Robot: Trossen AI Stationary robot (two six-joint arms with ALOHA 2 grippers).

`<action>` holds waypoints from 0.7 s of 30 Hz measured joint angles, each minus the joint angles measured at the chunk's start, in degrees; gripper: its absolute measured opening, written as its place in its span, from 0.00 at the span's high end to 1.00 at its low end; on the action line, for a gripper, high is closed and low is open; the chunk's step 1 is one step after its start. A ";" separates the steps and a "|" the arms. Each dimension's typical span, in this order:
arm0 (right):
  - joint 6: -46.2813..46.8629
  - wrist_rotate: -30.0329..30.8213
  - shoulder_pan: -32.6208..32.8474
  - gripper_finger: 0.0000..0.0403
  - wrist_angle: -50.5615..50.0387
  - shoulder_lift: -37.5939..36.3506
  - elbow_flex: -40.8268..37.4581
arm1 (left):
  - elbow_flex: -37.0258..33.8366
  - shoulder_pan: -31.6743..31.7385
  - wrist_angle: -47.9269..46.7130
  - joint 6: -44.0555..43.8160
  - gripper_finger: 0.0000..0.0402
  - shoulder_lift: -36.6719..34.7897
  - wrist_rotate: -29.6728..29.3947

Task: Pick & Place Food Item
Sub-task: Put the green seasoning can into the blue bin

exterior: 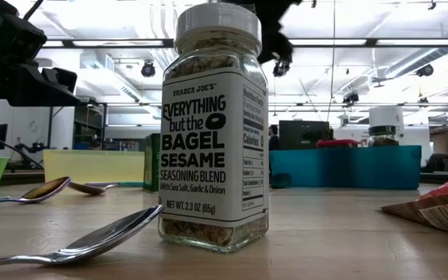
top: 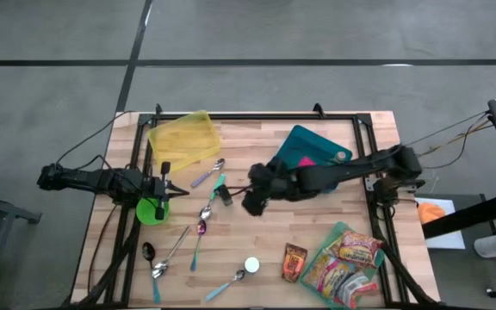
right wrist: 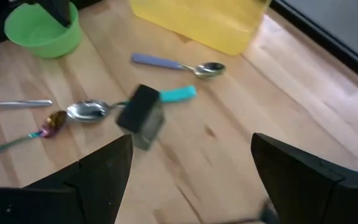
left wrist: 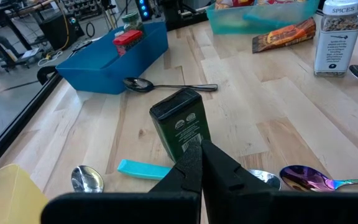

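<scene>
Your right gripper (top: 250,203) hangs over the middle of the table (top: 334,220), fingers (right wrist: 98,171) spread wide apart and nothing between them; in its wrist view the small dark green jar (right wrist: 142,115) stands ahead of the opening, untouched. That jar (top: 226,195) sits left of centre, just beside a teal-handled spoon (top: 218,185) and near a purple-handled spoon (top: 207,175); its label is too small to read. Your left gripper (top: 164,184) waits at the left edge, over the green bowl (top: 150,211), its fingers (left wrist: 194,168) pressed together on nothing. Near the front edge stands a glass shaker jar (exterior: 215,128) with a white cap, label reading "TRADER JOE'S EVERYTHING but the BAGEL SESAME SEASONING BLEND, With Sea Salt, Garlic & Onion, NET WT. 2.3 OZ (65g)"; the left wrist view catches "SPICES" on its cap. A brown snack packet (top: 294,262) lies just right of it, lettering unreadable. Snack bags fill a clear tub (top: 348,258) at near right. A yellow container (top: 183,138) sits far left, a teal bin (top: 310,146) far right of centre.
</scene>
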 joint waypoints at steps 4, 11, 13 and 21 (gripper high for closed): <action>1.05 0.32 0.64 0.19 0.06 6.36 5.83 | 0.01 -0.01 -0.01 0.00 1.00 0.00 0.02; 1.90 3.76 0.92 0.19 -0.19 17.69 14.25 | 0.01 -0.01 0.01 0.00 1.00 0.00 0.00; 2.75 4.79 0.90 0.19 -0.82 20.15 16.69 | -0.01 -0.01 0.01 0.00 1.00 0.00 0.00; 3.63 9.73 0.90 0.19 -2.35 26.75 24.27 | 0.01 -0.01 0.01 0.00 1.00 0.00 0.02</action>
